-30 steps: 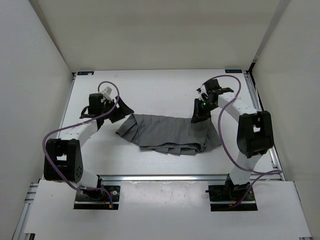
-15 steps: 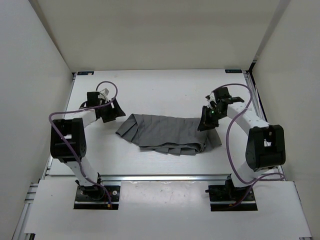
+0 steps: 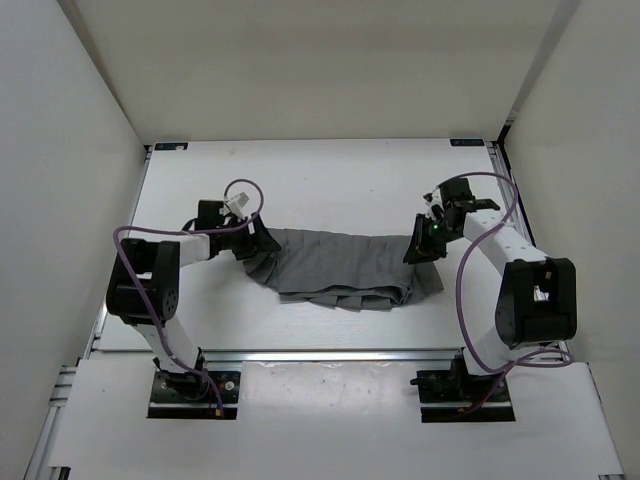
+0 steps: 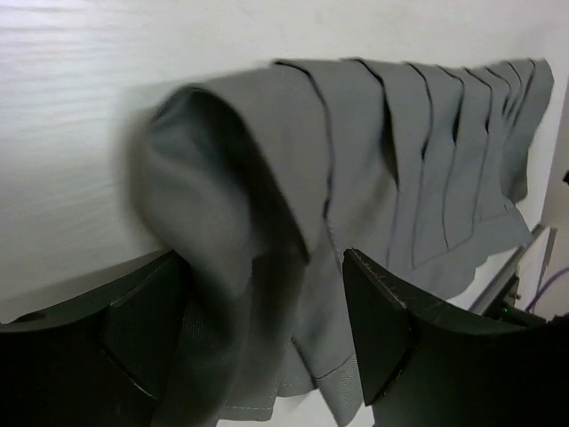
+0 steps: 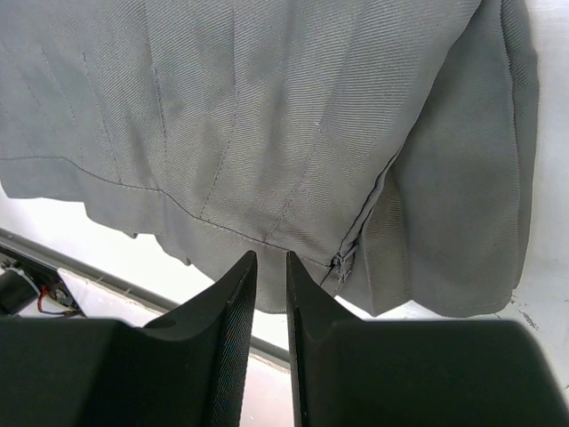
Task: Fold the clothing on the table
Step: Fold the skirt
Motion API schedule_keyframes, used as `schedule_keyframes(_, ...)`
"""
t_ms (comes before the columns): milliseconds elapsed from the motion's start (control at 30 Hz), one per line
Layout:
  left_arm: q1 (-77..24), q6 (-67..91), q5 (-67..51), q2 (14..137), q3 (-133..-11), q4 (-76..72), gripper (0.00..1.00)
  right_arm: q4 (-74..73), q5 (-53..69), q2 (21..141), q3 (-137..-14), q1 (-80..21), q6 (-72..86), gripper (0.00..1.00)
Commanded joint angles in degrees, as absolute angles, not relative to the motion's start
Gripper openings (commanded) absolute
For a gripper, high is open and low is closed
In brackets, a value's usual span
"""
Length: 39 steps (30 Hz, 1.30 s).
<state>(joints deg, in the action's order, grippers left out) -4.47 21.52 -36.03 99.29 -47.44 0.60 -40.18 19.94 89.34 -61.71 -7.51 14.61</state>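
Jaws of the low-stretched left arm (image 3: 188, 244) straddle a clothing (image 3: 340, 265) fold, spread; right jaws hang narrowly parted.

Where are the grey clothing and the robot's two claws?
clothing (image 3: 345, 265): overhead view, middle of the fabric.
left gripper (image 4: 262, 334): left wrist view, between its fingertips.
right gripper (image 5: 270, 267): right wrist view, between its fingertips.

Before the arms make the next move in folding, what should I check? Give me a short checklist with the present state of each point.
1. Left gripper open: ok.
2. Clothing between the left jaws: ok, a bunched fold sits there.
3. Right gripper holding the clothing: cannot tell, jaws nearly together.
4. Clothing wholly on the table: ok.
5. Clothing lying flat: not ok, left end is bunched.
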Motion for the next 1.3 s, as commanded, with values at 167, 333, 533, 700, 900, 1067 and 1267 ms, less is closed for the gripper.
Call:
schedule_keyframes(167,-12.21,23.91,-36.30,98.61,-44.65,0.62,0.80,-37.62,22.41,91.40,-59.77,-8.44,15.38,0.25)
schedule_keyframes(333,-15.37,26.89,-33.31,99.58,-43.60,-2.19,0.76,-36.30,22.76,93.60,-57.84,-8.97,17.05,0.25)
schedule_keyframes(533,-20.03,35.06,-32.17,101.86,-41.48,-9.05,0.53,-35.24,23.20,93.34,-57.39,-8.61,16.88,0.25)
schedule_keyframes(700,-21.18,37.79,-28.22,102.48,-41.92,-10.46,0.10,-35.94,22.85,91.41,-57.04,-6.69,16.44,0.25)
schedule_keyframes(900,-15.93,35.60,-27.16,97.57,-43.68,-4.94,0.00,-39.11,18.73,88.95,-57.04,-3.96,14.85,0.25)
schedule_keyframes(1067,-7.74,31.65,-25.23,90.36,-44.91,1.65,0.00,-39.20,18.01,89.12,-56.95,-2.37,14.33,0.25)
schedule_keyframes(1267,-4.83,30.14,-27.77,86.75,-45.88,4.75,0.00,-33.67,27.75,91.31,-61.59,-9.29,15.20,0.26)
